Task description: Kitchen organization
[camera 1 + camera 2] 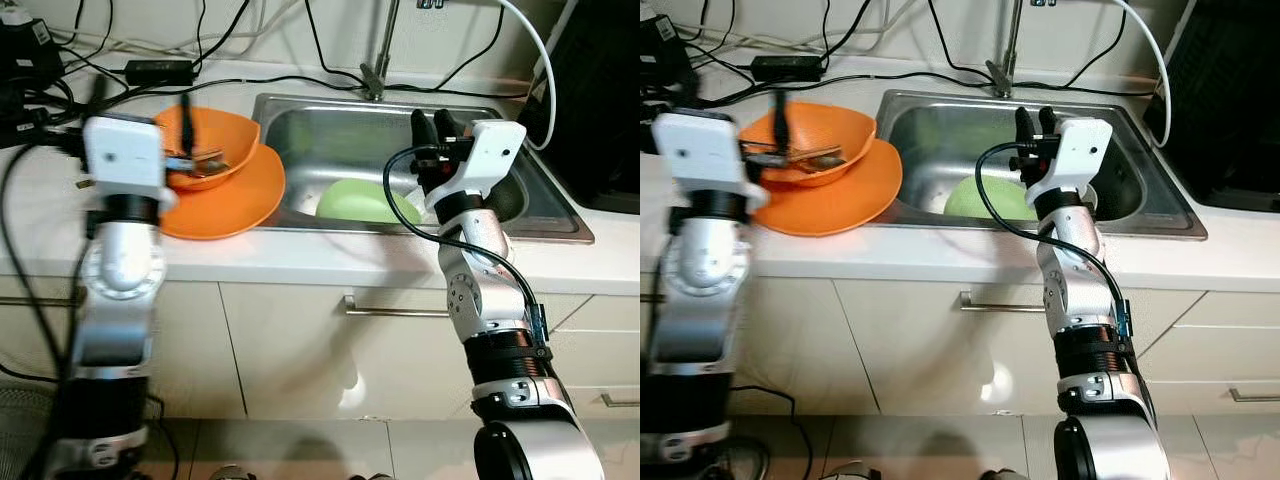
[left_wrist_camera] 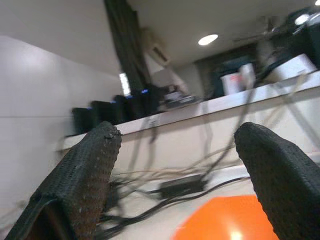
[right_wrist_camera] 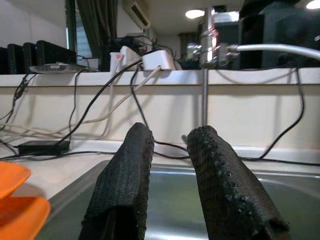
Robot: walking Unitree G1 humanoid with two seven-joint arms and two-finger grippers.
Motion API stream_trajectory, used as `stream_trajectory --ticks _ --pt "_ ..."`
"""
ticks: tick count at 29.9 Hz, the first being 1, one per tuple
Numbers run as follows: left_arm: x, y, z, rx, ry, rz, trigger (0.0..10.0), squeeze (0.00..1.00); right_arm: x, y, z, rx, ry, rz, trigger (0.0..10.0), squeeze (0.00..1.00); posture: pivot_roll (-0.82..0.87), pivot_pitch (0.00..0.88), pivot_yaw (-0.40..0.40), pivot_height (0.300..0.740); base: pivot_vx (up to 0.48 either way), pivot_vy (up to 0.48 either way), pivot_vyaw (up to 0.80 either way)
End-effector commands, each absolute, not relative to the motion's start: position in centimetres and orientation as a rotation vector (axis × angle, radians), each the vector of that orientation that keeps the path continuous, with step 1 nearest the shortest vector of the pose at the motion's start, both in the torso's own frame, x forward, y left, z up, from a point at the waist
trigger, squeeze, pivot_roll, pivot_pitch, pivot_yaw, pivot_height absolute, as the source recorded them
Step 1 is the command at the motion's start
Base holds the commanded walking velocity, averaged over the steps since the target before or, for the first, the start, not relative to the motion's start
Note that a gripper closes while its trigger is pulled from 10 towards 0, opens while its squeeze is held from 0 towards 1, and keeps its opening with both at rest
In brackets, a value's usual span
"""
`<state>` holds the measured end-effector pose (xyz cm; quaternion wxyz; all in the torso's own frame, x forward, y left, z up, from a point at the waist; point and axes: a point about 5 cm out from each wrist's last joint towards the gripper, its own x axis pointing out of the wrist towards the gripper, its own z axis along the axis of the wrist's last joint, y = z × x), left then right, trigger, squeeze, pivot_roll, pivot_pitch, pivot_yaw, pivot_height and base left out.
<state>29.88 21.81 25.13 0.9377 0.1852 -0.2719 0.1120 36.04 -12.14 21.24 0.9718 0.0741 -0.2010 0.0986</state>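
A white counter (image 1: 330,255) runs left to right with a steel sink (image 1: 540,215) set into it. Left of the sink, an orange bowl (image 1: 225,135) sits tilted on an orange plate (image 1: 235,205) whose right edge overhangs the sink rim. Inside the bowl lie a few metal utensils (image 1: 205,160), their long axes running roughly left to right; their exact kind is too small to tell. A pale green plate (image 1: 360,200) lies flat in the sink basin, near its front wall.

The left gripper (image 2: 177,165) hovers above the near left side of the orange bowl, its 2 fingers (image 2: 82,175) spread wide apart with nothing between them, pointing toward the far wall. The right gripper (image 1: 433,127) hangs over the sink, just right of the green plate, fingers pointing up and away toward the faucet (image 1: 380,50); its 2 fingers (image 3: 122,185) stand close together with a narrow gap and hold nothing.

Black cables (image 1: 290,75) and a black power brick (image 1: 158,70) trail along the far edge of the counter. No readable writing shows on anything.
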Motion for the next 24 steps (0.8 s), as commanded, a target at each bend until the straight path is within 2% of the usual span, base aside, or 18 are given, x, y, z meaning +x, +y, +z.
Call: stream_trajectory --ticks 1,6,10,17,24 --pt "29.3 22.8 24.9 0.371 -0.528 0.261 10.0 0.0 36.2 -12.2 21.6 0.163 -0.423 0.195 10.0 0.0 0.19 0.052 -0.041 0.74 0.0 0.0 0.0" --pt "28.2 24.1 24.2 0.349 -0.488 0.311 10.0 0.0 36.3 -12.3 21.5 0.178 -0.424 0.189 10.0 0.0 0.21 0.061 -0.036 0.74 0.0 0.0 0.0" --pt "27.1 25.0 22.4 0.267 -0.42 0.347 10.0 0.0 36.4 -12.1 21.2 0.186 -0.418 0.191 10.0 0.0 0.22 0.053 -0.025 0.74 0.0 0.0 0.0" --pt "27.1 26.5 21.4 0.167 -0.383 0.372 10.0 0.0 36.9 -12.1 21.4 0.205 -0.427 0.17 10.0 0.0 0.22 0.025 0.002 0.74 0.0 0.0 0.0" --pt "27.2 26.6 20.6 0.135 -0.358 0.365 10.0 0.0 37.0 -12.4 21.4 0.215 -0.433 0.151 10.0 0.0 0.24 0.011 0.001 0.74 0.0 0.0 0.0"
